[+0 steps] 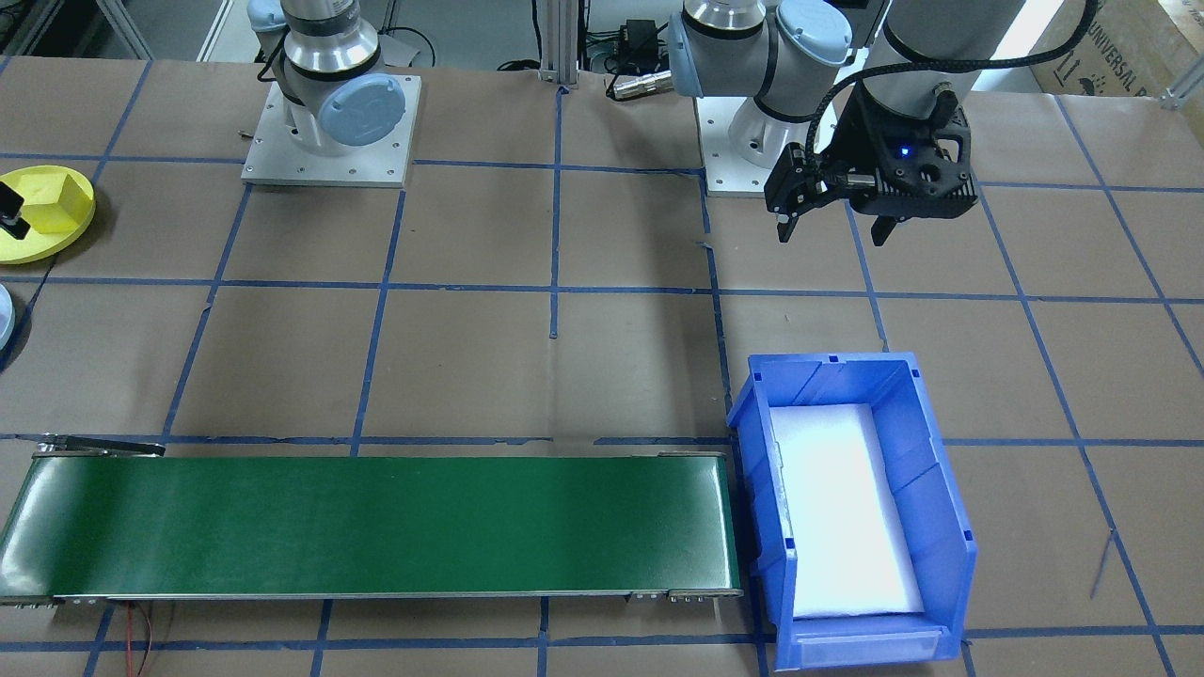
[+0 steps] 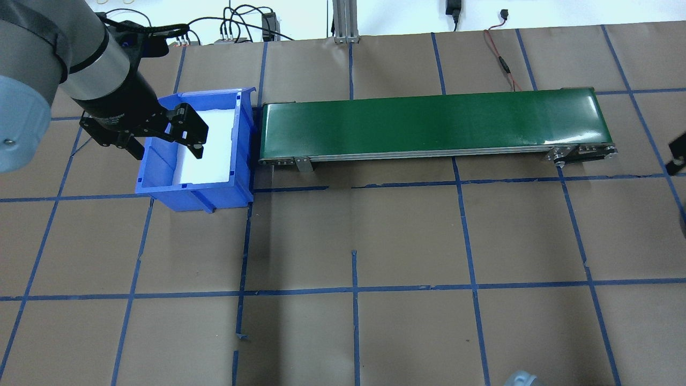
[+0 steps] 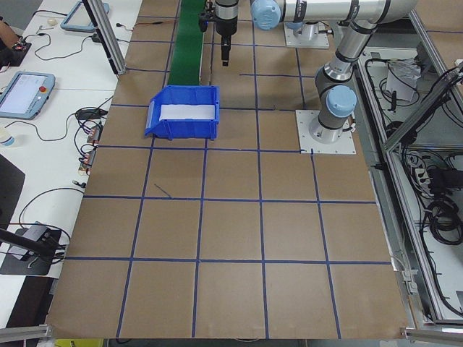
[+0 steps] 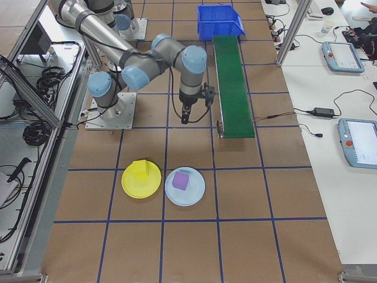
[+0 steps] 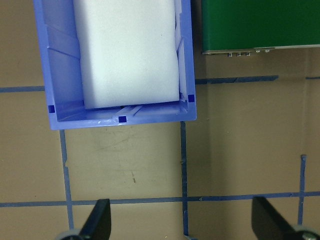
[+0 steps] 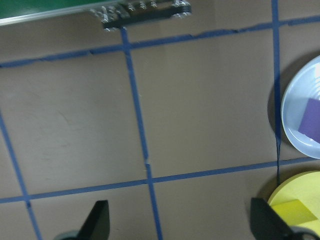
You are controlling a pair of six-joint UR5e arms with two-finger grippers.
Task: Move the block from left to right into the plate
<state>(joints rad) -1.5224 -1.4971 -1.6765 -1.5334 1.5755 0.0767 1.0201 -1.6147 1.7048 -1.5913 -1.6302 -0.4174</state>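
Brown-papered table: both end effectors spread wide, empty; conveyor beside blue bin.

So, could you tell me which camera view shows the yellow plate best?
Exterior right: the whole yellow plate shows, a yellow block on it. Front-facing crops it at the frame edge; right wrist catches only a corner; the rest miss it.
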